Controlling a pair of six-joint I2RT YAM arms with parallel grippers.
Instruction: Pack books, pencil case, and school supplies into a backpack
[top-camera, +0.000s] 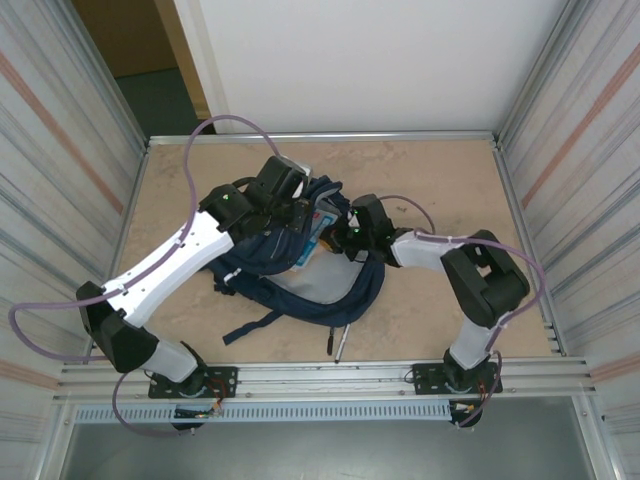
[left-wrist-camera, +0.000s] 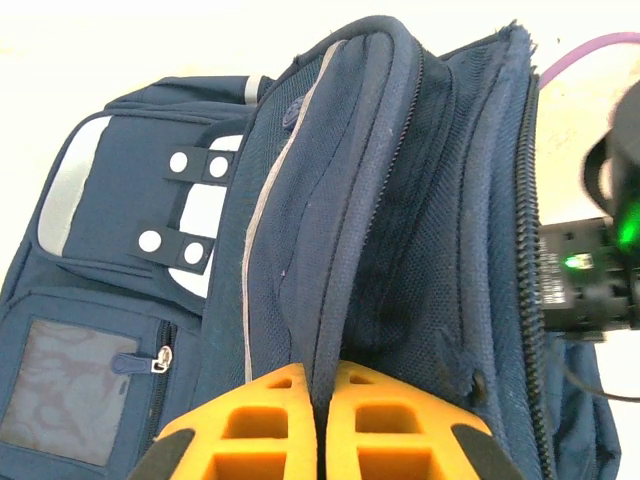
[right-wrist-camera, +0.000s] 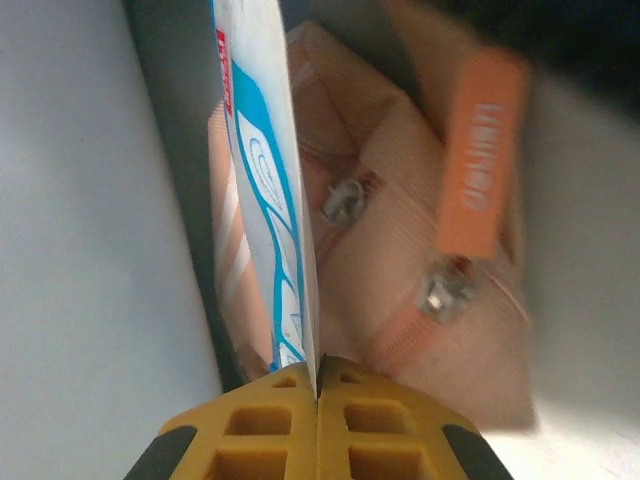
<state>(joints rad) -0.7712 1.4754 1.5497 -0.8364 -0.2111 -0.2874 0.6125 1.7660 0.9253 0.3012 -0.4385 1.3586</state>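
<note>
On the table (top-camera: 450, 180), we are pinching the backpack (left-wrist-camera: 330, 200) by its open rim in our left gripper (left-wrist-camera: 318, 385), while our right gripper (right-wrist-camera: 318, 385) is clamping the blue-and-white book (right-wrist-camera: 268, 200) beside the pink pencil case (right-wrist-camera: 400, 270).

Navy-blue backpack (top-camera: 300, 285), edged in thin pale-grey piping, with white and grey front patches, dark straps dotted with white snaps, and a greyish see-through pocket window. Speckled beige tabletop (top-camera: 440, 180). Left fingers (left-wrist-camera: 250, 430) orange-yellow with black outer edges; right fingers (right-wrist-camera: 270, 440) the same. Flat book (right-wrist-camera: 265, 180) white with sky-blue swirling lines and a red corner mark. Pencil case (right-wrist-camera: 400, 250) salmon-pink, carrying an orange tab (right-wrist-camera: 483, 160) with pale lettering. Left arm (top-camera: 170, 260) white and black, right arm (top-camera: 430, 250) likewise, trailing purple cables (top-camera: 230, 125).
</note>
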